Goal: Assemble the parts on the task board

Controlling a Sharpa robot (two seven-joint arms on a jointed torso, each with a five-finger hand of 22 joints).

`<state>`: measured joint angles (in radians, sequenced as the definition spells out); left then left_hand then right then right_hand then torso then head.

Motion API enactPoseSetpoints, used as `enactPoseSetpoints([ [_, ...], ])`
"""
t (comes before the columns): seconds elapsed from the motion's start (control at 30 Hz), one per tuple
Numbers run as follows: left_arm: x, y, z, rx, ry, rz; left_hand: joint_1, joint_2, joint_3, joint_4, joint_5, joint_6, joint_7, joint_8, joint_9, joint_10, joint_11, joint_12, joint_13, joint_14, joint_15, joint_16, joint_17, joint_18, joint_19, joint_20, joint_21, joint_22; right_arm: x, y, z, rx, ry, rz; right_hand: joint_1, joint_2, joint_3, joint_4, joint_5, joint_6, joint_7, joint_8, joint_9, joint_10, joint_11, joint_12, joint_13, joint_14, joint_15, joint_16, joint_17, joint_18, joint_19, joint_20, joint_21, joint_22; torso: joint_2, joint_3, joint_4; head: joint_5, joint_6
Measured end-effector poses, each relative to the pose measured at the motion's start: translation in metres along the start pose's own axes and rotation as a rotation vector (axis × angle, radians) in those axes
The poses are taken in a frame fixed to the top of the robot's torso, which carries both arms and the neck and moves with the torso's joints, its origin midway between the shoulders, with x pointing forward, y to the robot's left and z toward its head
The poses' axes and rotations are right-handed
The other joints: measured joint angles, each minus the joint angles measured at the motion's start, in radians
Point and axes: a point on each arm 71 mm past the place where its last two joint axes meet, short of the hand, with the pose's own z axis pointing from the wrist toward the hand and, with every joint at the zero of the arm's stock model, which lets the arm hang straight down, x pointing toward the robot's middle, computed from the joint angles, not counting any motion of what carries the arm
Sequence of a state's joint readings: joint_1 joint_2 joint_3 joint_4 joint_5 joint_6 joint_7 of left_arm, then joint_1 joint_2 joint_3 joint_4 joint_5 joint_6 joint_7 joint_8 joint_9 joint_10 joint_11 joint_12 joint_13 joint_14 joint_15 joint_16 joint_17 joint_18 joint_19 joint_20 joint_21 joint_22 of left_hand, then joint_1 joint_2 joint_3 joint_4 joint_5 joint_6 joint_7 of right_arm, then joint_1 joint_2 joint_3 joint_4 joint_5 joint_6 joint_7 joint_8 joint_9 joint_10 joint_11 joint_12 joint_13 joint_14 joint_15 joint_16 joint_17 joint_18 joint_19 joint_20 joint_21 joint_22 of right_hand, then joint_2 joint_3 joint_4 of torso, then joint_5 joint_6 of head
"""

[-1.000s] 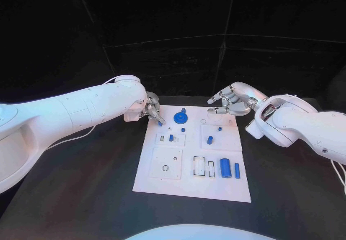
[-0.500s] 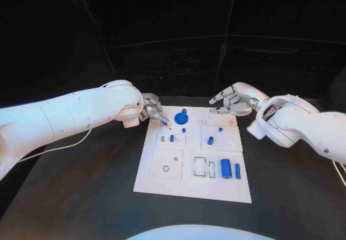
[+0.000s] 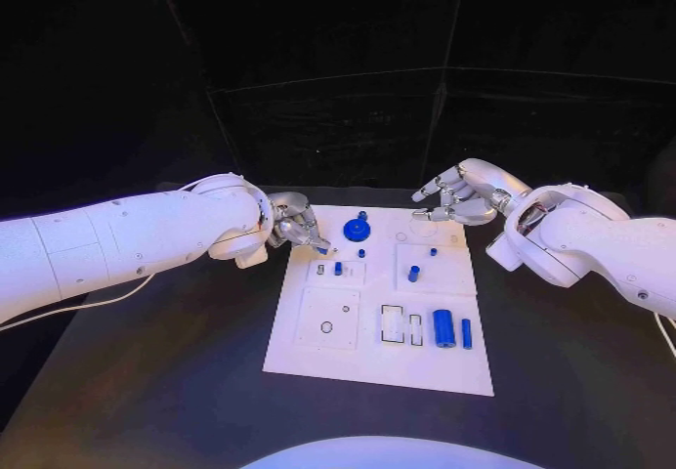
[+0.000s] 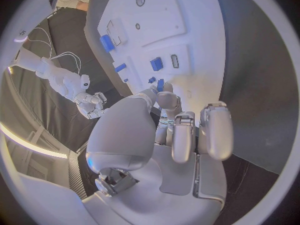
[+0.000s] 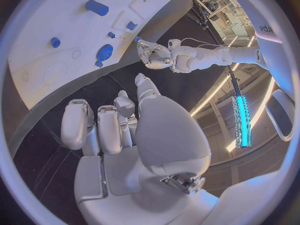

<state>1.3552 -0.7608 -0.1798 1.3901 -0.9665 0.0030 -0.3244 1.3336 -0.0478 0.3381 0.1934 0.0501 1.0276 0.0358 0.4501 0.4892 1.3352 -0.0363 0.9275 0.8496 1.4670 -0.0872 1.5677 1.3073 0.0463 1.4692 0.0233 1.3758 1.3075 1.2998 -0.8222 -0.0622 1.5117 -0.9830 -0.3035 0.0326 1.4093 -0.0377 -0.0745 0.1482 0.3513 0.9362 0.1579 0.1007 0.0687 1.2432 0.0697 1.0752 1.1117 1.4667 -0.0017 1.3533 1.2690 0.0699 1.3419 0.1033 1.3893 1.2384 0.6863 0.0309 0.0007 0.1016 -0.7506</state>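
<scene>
I read the job as barely begun: blue parts (image 3: 441, 327) lie loose on the task board (image 3: 369, 366) mid-worktop, left hand (image 3: 297, 227) pinching a small blue part, right hand (image 3: 453, 198) curled, holding nothing I can see.

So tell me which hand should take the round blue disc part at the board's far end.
Probably the left hand, once it is free: it hovers at the white task board's far left corner, close beside the round blue disc part. The right hand sits farther off, over the board's far right area.
</scene>
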Motion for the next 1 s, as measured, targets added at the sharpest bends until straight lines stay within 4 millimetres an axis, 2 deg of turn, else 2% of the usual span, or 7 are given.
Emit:
enactPoseSetpoints([
  [0.13, 0.005, 0.002, -0.004, 0.001, -0.008, 0.028, -0.005, -0.013, 0.016, -0.003, 0.000, 0.000, 0.000, 0.000, 0.001, 0.004, -0.003, 0.000, 0.000, 0.000, 0.000, 0.000, 0.000, 0.000, 0.000, 0.000, 0.000, 0.000, 0.000, 0.000, 0.000, 0.000, 0.000, 0.000, 0.000, 0.000, 0.000, 0.000, 0.000, 0.000, 0.000, 0.000, 0.000, 0.000, 0.000, 0.000, 0.000, 0.000, 0.000, 0.000, 0.000, 0.000, 0.000, 0.000, 0.000, 0.000, 0.000, 0.0000, 0.0001, 0.004, -0.001],
  [0.43, 0.018, -0.003, -0.006, 0.001, -0.018, 0.082, -0.010, -0.019, 0.031, -0.002, -0.001, 0.004, -0.004, 0.004, 0.003, 0.008, 0.000, 0.000, 0.000, 0.000, 0.000, 0.000, 0.000, 0.000, 0.000, 0.000, 0.005, 0.000, 0.000, 0.000, 0.001, -0.001, 0.001, 0.000, 0.000, 0.000, 0.000, 0.000, 0.000, 0.000, 0.000, 0.000, 0.000, 0.000, 0.000, 0.000, 0.000, 0.000, 0.000, 0.000, 0.000, 0.000, 0.000, 0.000, 0.000, 0.000, 0.000, -0.0007, -0.0026, 0.010, -0.003],
  [1.0, 0.024, -0.002, -0.002, -0.067, -0.010, 0.119, -0.027, -0.035, 0.051, -0.014, 0.004, 0.007, 0.000, 0.004, 0.006, 0.013, -0.001, 0.000, -0.002, 0.000, 0.000, 0.000, 0.000, 0.000, 0.000, 0.000, 0.005, 0.000, 0.001, 0.001, 0.001, -0.001, 0.001, 0.000, 0.000, 0.000, -0.003, 0.003, 0.000, 0.000, 0.000, 0.000, 0.000, 0.000, 0.000, 0.000, 0.000, 0.000, 0.000, -0.004, -0.001, 0.000, 0.000, 0.000, 0.000, 0.000, 0.002, -0.0004, -0.0037, 0.011, -0.004],
])
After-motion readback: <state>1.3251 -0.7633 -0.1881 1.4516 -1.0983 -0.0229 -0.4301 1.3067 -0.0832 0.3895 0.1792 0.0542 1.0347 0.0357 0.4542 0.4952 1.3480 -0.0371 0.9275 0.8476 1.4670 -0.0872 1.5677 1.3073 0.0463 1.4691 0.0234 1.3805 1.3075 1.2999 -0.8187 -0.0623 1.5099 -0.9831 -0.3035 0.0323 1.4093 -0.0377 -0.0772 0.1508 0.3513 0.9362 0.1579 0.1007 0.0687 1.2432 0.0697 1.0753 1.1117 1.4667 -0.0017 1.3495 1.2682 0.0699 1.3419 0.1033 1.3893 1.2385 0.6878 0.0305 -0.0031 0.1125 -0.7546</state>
